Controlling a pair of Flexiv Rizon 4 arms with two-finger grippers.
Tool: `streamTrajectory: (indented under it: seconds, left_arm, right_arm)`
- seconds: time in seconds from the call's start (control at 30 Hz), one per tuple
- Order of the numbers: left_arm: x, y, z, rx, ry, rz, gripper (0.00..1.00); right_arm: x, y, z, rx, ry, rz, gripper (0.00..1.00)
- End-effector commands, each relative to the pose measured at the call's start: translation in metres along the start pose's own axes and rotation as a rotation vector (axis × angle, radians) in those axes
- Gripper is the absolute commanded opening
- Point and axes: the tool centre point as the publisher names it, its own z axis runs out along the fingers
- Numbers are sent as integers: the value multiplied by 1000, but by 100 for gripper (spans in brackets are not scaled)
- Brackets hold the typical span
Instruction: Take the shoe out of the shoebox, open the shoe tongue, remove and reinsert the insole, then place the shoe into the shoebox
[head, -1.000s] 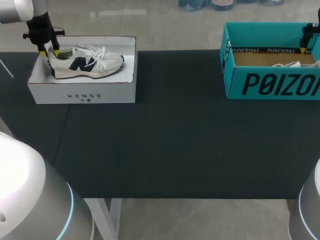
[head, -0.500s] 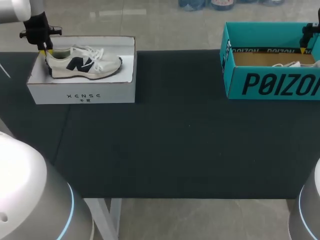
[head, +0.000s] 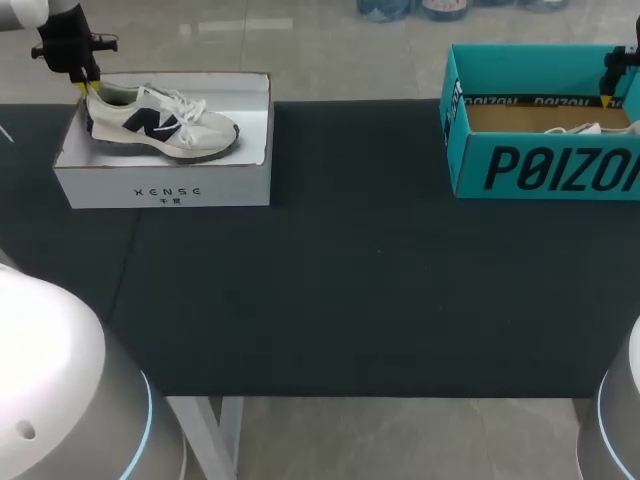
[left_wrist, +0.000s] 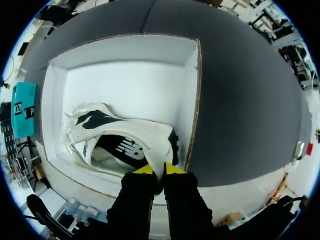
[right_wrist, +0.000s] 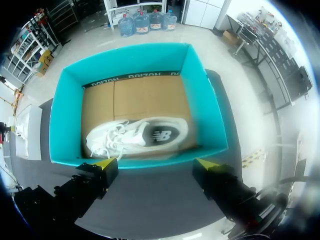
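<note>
A white shoe (head: 160, 122) with a dark side logo is tilted heel-up inside the white shoebox (head: 165, 182) at the table's back left. My left gripper (head: 84, 88) is shut on its heel collar. In the left wrist view the yellow fingertips (left_wrist: 145, 170) pinch the heel rim of the shoe (left_wrist: 117, 137), whose toe dips toward the white shoebox floor (left_wrist: 130, 82). My right gripper (right_wrist: 156, 163) hovers open above the near wall of the teal shoebox (right_wrist: 64, 117), where a second white shoe (right_wrist: 137, 136) stands upright on brown cardboard.
The teal shoebox (head: 540, 165) stands at the table's back right, partly past the view's edge. Dark cloth (head: 350, 280) covers the table between and in front of the two boxes.
My left gripper has shut on the shoe's heel and risen toward the back left. The shoe has tilted heel-up inside the white box. The right arm has not moved.
</note>
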Motion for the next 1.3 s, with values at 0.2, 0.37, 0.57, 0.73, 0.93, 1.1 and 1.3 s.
streamTrajectory:
  seconds: [0.2, 0.37, 0.57, 0.73, 0.93, 1.1, 1.3]
  left_arm:
    - [-9, -21, -50, -68, -12, 6, 0]
    - [-13, -25, -88, -106, -17, 15, 0]
    - [-19, -35, -156, -177, -39, 19, 0]
    - [-32, -51, -210, -218, -64, 38, 0]
    - [-61, -84, -269, -275, -75, 67, 0]
    - [-93, -120, -299, -298, -89, 86, 0]
    - [-141, -182, -302, -278, -143, 133, 0]
  right_arm:
    - [0, 0, 0, -2, 0, 1, 100]
    - [0, 0, 0, -2, 0, 1, 100]
    - [0, 0, 0, -2, 0, 1, 100]
    - [0, 0, 0, -2, 0, 1, 100]
    - [0, 0, 0, -2, 0, 1, 100]
    - [0, 0, 0, -2, 0, 1, 100]
    - [0, 0, 0, -2, 0, 1, 100]
